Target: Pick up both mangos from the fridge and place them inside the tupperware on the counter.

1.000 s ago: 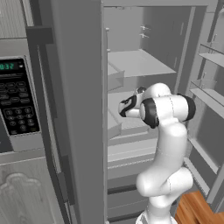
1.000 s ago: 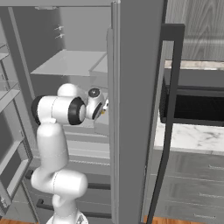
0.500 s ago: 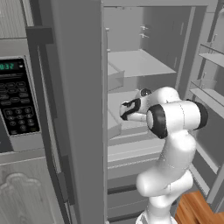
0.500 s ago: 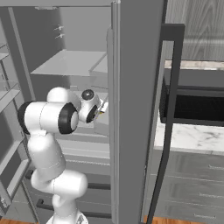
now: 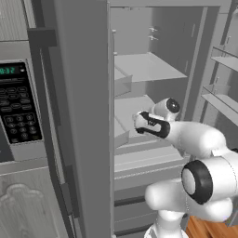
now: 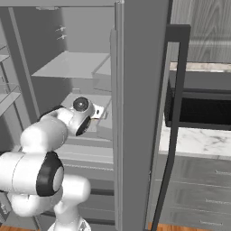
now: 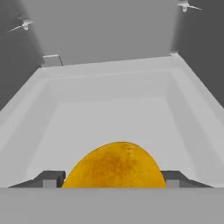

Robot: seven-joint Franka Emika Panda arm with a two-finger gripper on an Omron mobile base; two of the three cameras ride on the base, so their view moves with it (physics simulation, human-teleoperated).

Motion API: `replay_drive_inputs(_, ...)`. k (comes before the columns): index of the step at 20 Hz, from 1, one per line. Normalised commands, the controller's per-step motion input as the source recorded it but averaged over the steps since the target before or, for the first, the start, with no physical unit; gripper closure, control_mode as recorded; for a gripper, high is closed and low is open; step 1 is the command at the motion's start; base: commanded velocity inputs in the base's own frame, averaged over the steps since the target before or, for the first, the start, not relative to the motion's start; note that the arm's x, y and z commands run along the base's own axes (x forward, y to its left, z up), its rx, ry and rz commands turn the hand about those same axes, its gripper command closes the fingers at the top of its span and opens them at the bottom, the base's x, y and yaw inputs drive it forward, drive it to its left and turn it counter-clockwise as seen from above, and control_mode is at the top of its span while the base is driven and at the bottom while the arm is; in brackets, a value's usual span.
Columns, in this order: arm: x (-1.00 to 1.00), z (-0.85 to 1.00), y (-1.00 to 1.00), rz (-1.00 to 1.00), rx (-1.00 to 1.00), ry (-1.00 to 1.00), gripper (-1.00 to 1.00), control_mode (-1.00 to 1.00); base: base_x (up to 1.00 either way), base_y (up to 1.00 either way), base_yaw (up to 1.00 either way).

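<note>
Microwave (image 5: 18,109): stood at the far left, beside the open fridge.
Fridge (image 5: 83,116): doors open, white shelves and a drawer showing inside.
Arm: reached into the fridge at mid height.
Gripper (image 7: 114,180): fingers (image 7: 48,178) stood either side of a mango, pressed to its flanks, clamped on it.
Mango (image 7: 114,167): held in the air in front of a white drawer (image 7: 109,87), between the fingertips.
Counter (image 6: 198,140): lay to the right of the fridge.
</note>
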Motion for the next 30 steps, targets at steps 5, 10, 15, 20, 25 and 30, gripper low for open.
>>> replay_drive_inputs(5, -1.0, 0.78, 0.0, 0.15, 0.0, 0.18, 1.0, -1.0, 0.0, 0.0, 0.0)
replay_drive_inputs(10, -0.96, 0.83, 0.1, 0.07, -0.01, 0.31, 1.0, -1.0, 0.0, 0.0, 0.0)
replay_drive_inputs(15, -0.75, 0.77, 0.2, 0.0, -0.04, 0.31, 1.0, -1.0, 0.0, 0.0, 0.0)
replay_drive_inputs(20, -0.9, 0.52, 0.06, 0.0, -0.05, 0.11, 1.0, -1.0, 0.0, 0.0, 0.0)
replay_drive_inputs(25, -0.84, 0.43, 0.02, 0.0, -0.03, 0.07, 1.0, -1.0, 0.0, 0.0, 0.0)
replay_drive_inputs(30, -0.58, 0.0, 0.0, 0.0, -0.03, 0.0, 1.0, 1.0, -0.4, -0.04, 0.0)
